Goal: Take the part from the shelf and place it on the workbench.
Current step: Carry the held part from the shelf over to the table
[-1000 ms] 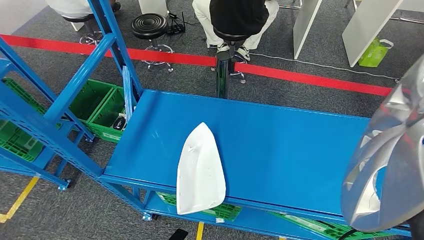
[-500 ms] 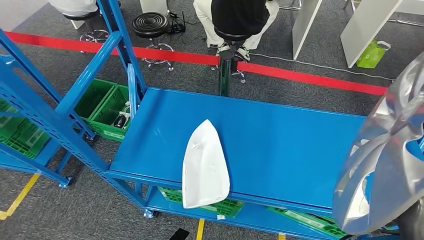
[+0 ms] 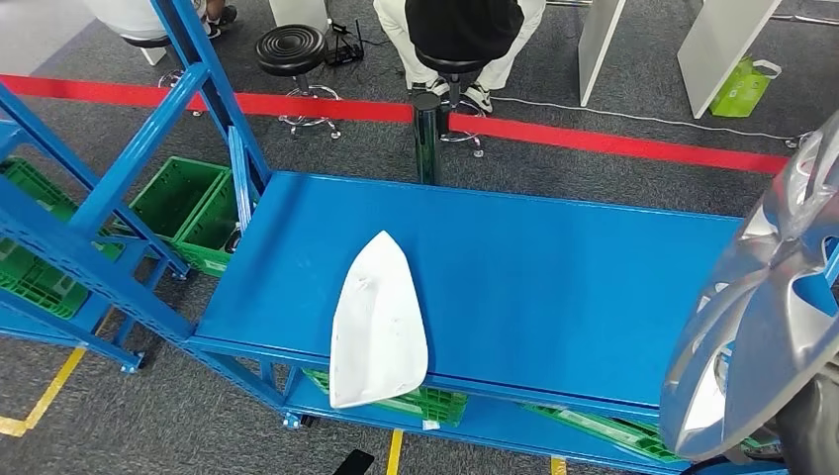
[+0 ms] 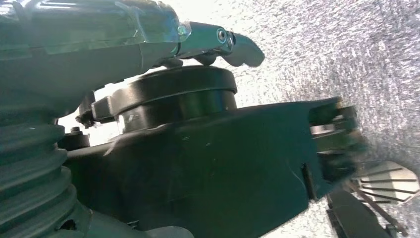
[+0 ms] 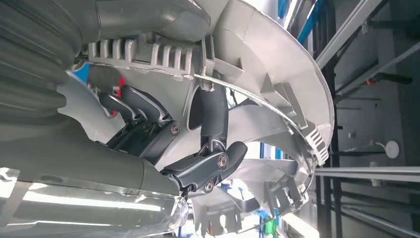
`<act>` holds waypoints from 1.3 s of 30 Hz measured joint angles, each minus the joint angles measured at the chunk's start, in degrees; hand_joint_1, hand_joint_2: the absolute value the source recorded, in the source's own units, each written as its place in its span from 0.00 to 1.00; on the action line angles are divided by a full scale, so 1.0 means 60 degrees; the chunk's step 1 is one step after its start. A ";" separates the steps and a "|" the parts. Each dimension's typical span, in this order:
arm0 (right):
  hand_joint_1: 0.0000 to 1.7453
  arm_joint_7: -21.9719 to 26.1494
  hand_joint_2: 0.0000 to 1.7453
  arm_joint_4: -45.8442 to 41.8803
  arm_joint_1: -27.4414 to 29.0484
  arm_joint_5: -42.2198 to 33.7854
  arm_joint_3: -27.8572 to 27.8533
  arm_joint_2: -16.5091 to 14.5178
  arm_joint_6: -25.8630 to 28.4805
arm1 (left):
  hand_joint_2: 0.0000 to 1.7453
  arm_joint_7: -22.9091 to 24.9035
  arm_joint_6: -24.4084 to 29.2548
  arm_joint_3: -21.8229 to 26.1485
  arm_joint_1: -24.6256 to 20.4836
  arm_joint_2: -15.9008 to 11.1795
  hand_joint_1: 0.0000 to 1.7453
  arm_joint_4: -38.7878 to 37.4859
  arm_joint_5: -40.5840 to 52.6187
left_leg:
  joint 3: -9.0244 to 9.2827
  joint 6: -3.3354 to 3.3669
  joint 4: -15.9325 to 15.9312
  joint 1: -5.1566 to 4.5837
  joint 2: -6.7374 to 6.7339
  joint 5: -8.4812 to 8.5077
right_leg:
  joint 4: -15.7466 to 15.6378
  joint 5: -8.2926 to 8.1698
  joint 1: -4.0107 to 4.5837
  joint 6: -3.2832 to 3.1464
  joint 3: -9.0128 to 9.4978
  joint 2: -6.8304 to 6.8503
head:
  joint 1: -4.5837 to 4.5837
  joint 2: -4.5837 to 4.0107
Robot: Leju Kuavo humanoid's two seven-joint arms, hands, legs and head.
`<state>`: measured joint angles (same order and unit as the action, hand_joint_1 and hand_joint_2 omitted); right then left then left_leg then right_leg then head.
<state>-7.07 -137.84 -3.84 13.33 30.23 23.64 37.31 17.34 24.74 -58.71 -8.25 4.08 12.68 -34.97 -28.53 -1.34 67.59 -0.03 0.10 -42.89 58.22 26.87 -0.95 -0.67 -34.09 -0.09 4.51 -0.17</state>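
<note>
Grey carpet (image 3: 554, 163), red floor line. Blue metal counter (image 3: 554, 287): white teardrop-shaped plastic panel (image 3: 379, 327) overhangs its near edge; broad bare room rightward. Green slatted crates (image 3: 183, 198) below left, contents unclear. Right hand (image 5: 198, 148) grips silver plastic wheel cover (image 3: 767, 327) off the counter's right end. Left hand (image 4: 218, 42): state unclear.

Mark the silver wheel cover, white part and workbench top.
silver wheel cover (image 3: 767, 327), head view, on a spoke
white part (image 3: 379, 322), head view, on its middle
workbench top (image 3: 564, 277), head view, on bare blue surface
</note>
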 joint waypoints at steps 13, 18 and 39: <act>1.00 -0.0046 1.00 0.0005 -0.0008 -0.0299 -0.0118 -0.0018 0.0000 | 1.00 0.0038 -0.0149 0.0000 0.0001 -0.0035 0.00 0.0000 0.0056 | 0.0178 0.0481 -0.1833 -0.0007 -0.0034 0.1855 | 0.0777 0.0455 -0.0004 0.0455 -0.0560 0.0023 | -0.0016 -0.0001; 1.00 -0.0061 1.00 0.0014 0.0000 -0.0339 -0.0218 -0.0038 0.0000 | 1.00 0.0038 -0.0068 -0.0001 0.0013 -0.0056 0.00 0.0000 0.0059 | -0.0475 0.0544 -0.1755 -0.0075 -0.0046 0.2320 | 0.2590 0.1367 -0.0003 0.0492 -0.0546 0.0018 | -0.0030 0.0000; 1.00 -0.0278 1.00 0.0107 -0.0141 -0.0701 -0.0478 -0.0049 0.0000 | 1.00 0.0042 0.0086 -0.0015 -0.0012 -0.0189 0.00 0.0000 0.0177 | 0.0542 0.0188 -0.1817 -0.0059 -0.0011 0.1517 | 0.0007 -0.0355 0.0112 0.0210 -0.0308 0.0110 | -0.0019 0.0000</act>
<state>-8.74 -137.20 -4.69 9.13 27.36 23.35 37.31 17.59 25.26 -58.80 -8.32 2.94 12.68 -33.91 -25.28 -0.20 56.69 -0.38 0.03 -33.79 58.27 24.74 -0.28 0.59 -35.94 0.57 4.39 -0.17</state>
